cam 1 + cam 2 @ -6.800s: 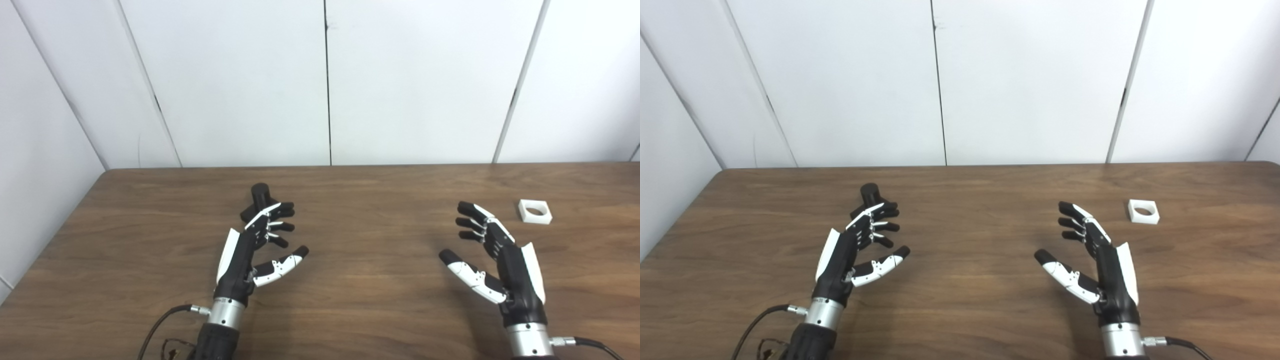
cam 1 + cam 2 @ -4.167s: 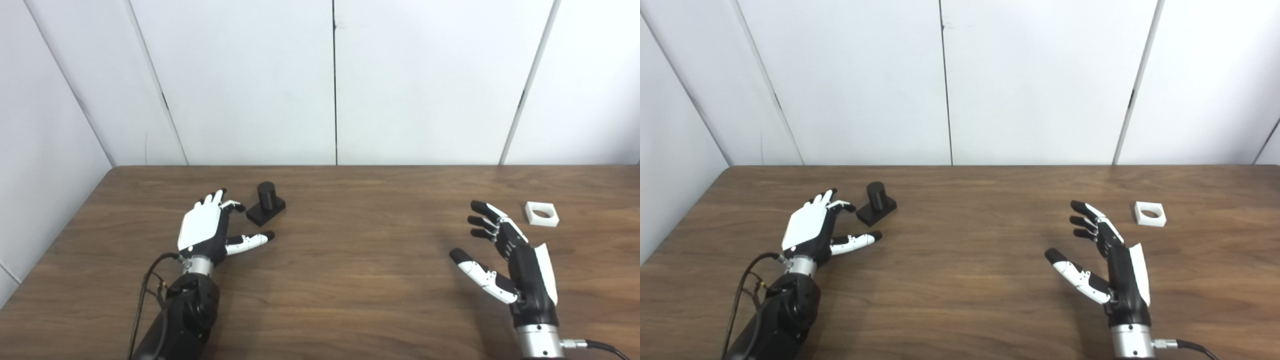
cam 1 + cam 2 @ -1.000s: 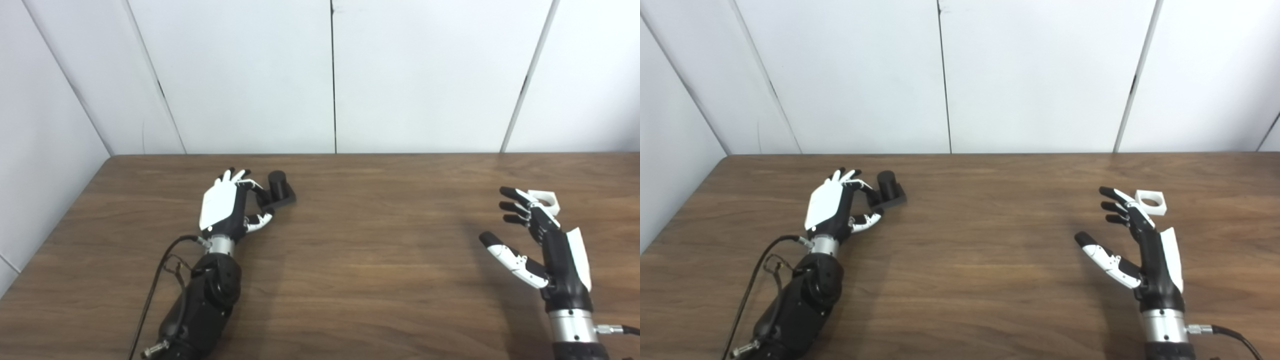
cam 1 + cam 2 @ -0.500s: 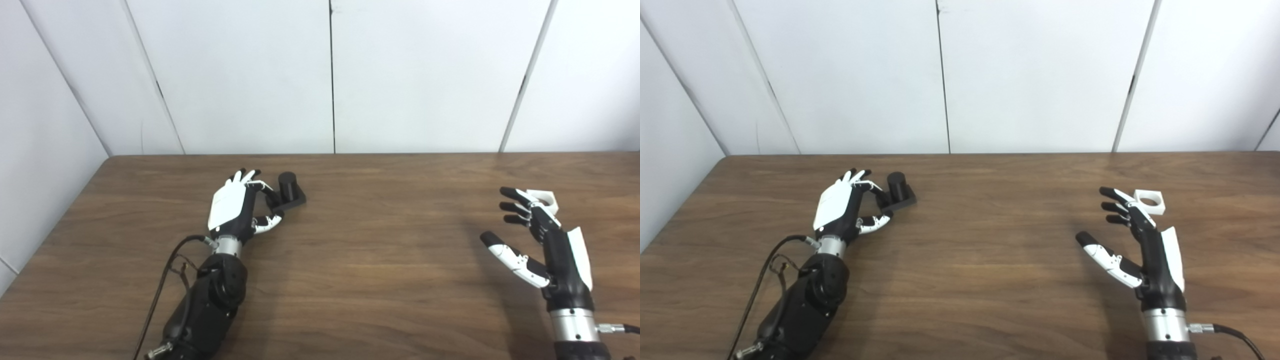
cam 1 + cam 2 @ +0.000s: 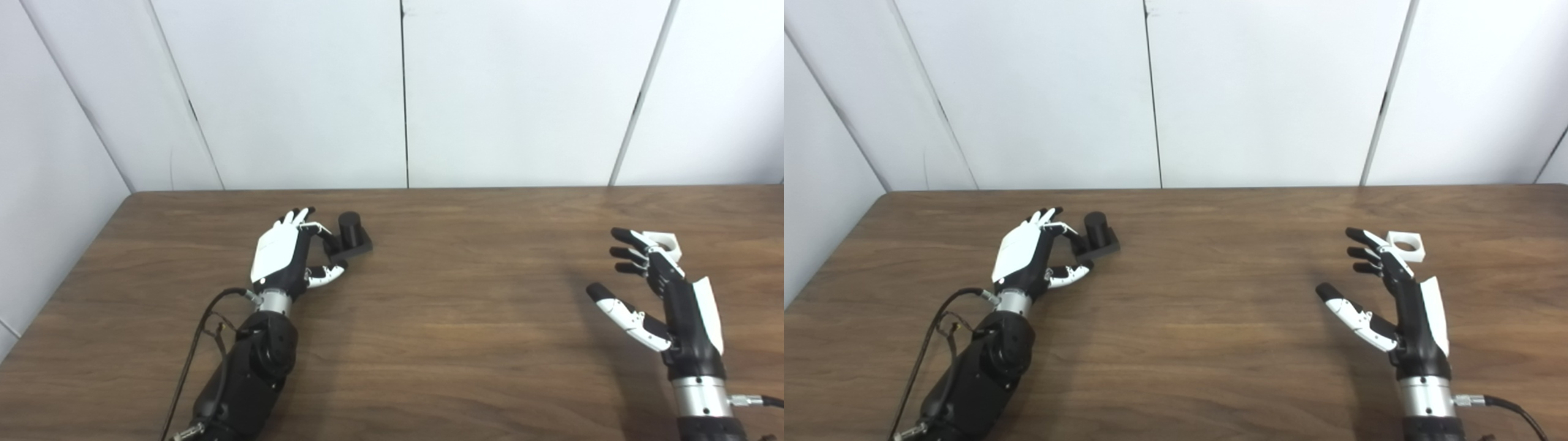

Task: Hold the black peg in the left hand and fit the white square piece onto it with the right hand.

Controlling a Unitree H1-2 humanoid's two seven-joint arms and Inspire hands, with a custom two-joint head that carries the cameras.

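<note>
The black peg [image 5: 351, 231], a short cylinder on a square base, stands upright on the wooden table [image 5: 453, 318] at the left. My left hand [image 5: 286, 256] lies just left of it, back facing up. Its curled fingers [image 5: 320, 231] reach the base's left edge and the thumb stays apart below. It is open and holds nothing. The white square piece [image 5: 1406, 246], with a round hole, lies flat at the right. My right hand [image 5: 1396, 300] is open, palm facing left, fingertips just short of the piece and partly hiding it in the left eye view.
White wall panels [image 5: 404, 92] rise behind the table's far edge. The table's left edge runs diagonally past my left arm [image 5: 248, 373], and a black cable [image 5: 196, 343] loops beside that arm. Bare wood lies between the two hands.
Over the last second the peg has slid slightly right with my left fingers against its base. In the last half second nothing has clearly moved. The right hand moved right earlier, then held still.
</note>
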